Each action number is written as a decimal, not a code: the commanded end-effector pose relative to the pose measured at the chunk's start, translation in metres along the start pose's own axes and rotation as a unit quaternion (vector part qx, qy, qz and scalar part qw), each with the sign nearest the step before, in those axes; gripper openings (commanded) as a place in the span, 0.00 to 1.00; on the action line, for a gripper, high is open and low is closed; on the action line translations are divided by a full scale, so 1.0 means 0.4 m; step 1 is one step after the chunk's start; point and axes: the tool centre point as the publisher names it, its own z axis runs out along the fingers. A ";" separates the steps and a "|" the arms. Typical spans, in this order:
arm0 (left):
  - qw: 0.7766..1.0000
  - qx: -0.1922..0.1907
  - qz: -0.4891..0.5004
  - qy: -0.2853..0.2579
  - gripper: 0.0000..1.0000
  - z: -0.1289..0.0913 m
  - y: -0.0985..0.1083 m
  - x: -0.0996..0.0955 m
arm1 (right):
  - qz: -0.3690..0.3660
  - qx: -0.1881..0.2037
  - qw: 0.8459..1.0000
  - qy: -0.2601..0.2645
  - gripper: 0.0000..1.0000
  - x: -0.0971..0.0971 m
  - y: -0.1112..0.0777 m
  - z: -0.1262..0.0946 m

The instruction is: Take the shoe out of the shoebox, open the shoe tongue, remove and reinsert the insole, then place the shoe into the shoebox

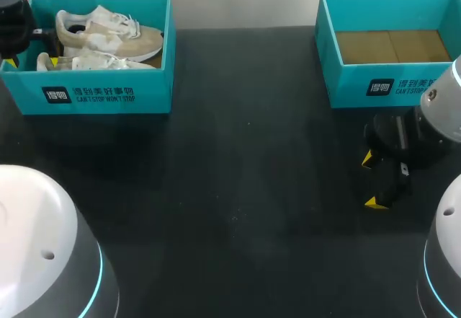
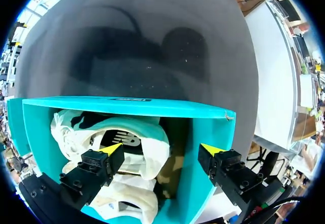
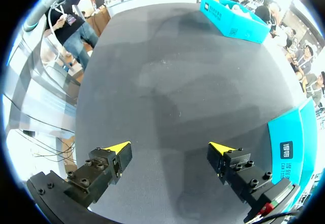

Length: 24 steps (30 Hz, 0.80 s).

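Observation:
A teal shoebox (image 1: 108, 94) at the table's far left holds a pair of beige and white shoes (image 1: 108, 40). My left arm (image 1: 14, 22) comes down at the box's left end. In the left wrist view my left gripper (image 2: 162, 149) is open inside the shoebox (image 2: 132, 108), with a white and beige shoe (image 2: 144, 153) under and between its fingers; I cannot tell if they touch it. My right gripper (image 1: 372, 181) stands open over the bare black table in front of a second teal box (image 1: 374, 84). Nothing lies between its fingers (image 3: 170, 147).
The second teal box (image 3: 292, 150) has only a brown cardboard floor (image 1: 392, 45) inside. In the right wrist view it shows beside the right gripper, and the shoebox lies far ahead (image 3: 233, 16). Black tabletop (image 1: 238, 188) spreads between the two boxes.

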 end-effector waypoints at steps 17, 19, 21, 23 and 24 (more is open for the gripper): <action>1.000 0.016 0.003 0.007 0.95 0.068 0.045 -0.011 | 0.000 0.001 1.000 -0.001 1.00 0.002 0.000 0.003; 1.000 0.019 0.005 0.009 0.95 0.075 0.044 -0.015 | 0.000 0.001 1.000 -0.001 1.00 0.002 0.000 0.003; 1.000 0.020 0.007 0.010 0.92 0.082 0.043 -0.021 | 0.000 0.001 1.000 -0.001 1.00 0.002 0.000 0.003; 1.000 0.022 0.010 0.012 0.92 0.092 0.042 -0.025 | 0.000 0.001 1.000 -0.001 1.00 0.002 0.000 0.003; 1.000 0.023 0.011 0.014 0.92 0.098 0.043 -0.027 | 0.000 0.001 1.000 -0.001 1.00 0.002 0.000 0.003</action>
